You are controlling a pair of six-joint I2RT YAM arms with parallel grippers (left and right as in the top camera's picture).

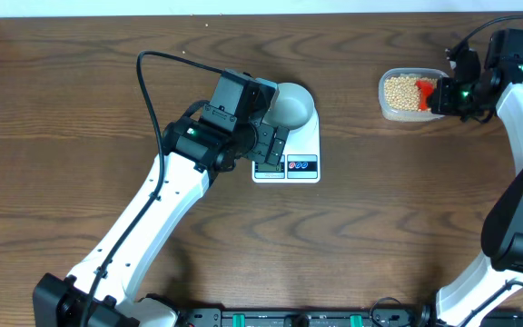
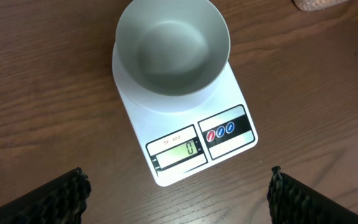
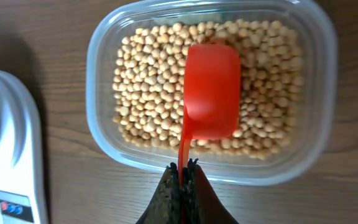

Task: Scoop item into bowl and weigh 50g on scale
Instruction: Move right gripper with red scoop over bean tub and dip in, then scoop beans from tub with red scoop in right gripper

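Overhead: dark wooden table (image 1: 53, 118), perhaps white wall (image 1: 243, 7) behind.

From overhead, the left gripper (image 1: 269, 150) covers the left side of the flat white digital kitchen scale (image 1: 305, 145) and the left rim of the small pale blue-white bowl (image 1: 296, 107); the display (image 1: 269, 167) is too small to read. The right gripper (image 1: 436, 95) hides most of the red plastic scoop (image 1: 422, 91). In the left wrist view, the fingertips (image 2: 55, 199) are cut off at the bottom edge, and the clear plastic tub (image 2: 316, 4) is a blurred sliver, top right. In the right wrist view, the scoop covers some tan-yellow beans (image 3: 148, 93); the scale runs off the left edge.
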